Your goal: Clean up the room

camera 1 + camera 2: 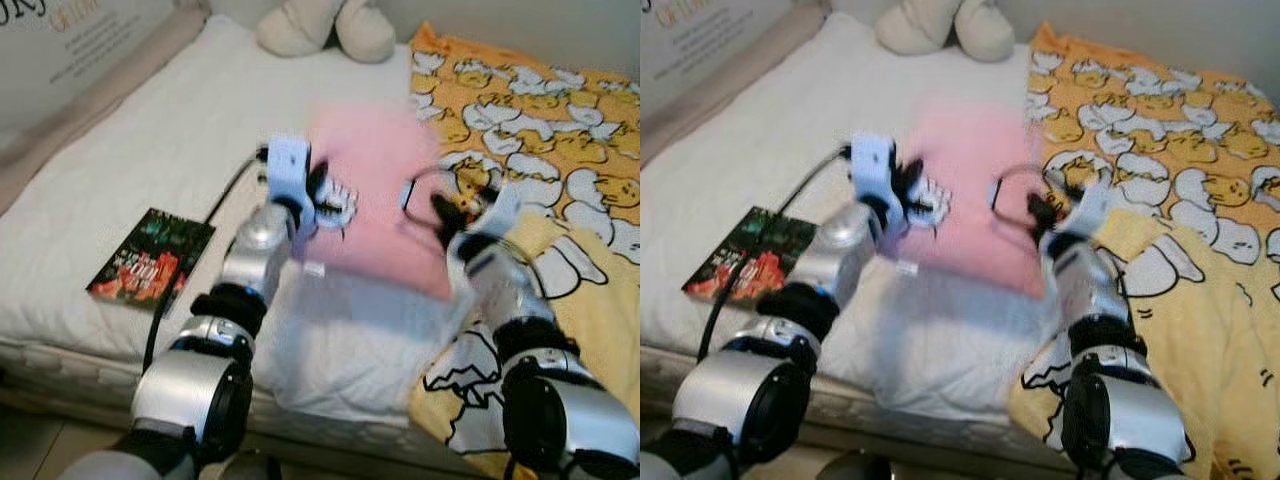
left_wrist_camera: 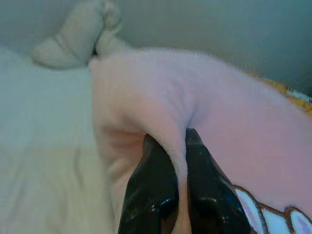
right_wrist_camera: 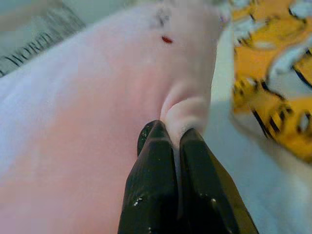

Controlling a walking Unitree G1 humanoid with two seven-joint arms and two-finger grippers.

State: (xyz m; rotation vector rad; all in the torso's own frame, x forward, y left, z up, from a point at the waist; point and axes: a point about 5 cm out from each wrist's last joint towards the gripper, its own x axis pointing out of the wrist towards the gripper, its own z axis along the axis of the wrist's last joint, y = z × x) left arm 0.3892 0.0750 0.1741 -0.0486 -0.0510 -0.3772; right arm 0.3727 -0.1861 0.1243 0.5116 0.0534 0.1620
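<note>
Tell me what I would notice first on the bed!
A fluffy pink pillow held up over the white bed, pinched by the left gripper and right gripper. To the right lies a bright yellow duck-patterned blanket; a dark book sits left.

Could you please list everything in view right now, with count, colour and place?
Pink pillow: one, pink plush with a white print near one edge, held up over the middle of the bed, blurred.
Bed: one, white mattress cover, across the scene.
Blanket: one, orange-yellow with a white cartoon print, on the bed's right side, hanging over the front edge.
Book: one, dark cover with red and green, flat on the bed at the robot's left.
Plush toy: one, beige, at the far end of the bed.
Left gripper: one, black fingers, pinching a fold of the pillow's left edge.
Right gripper: one, black fingers, pinching the pillow's right edge.
</note>
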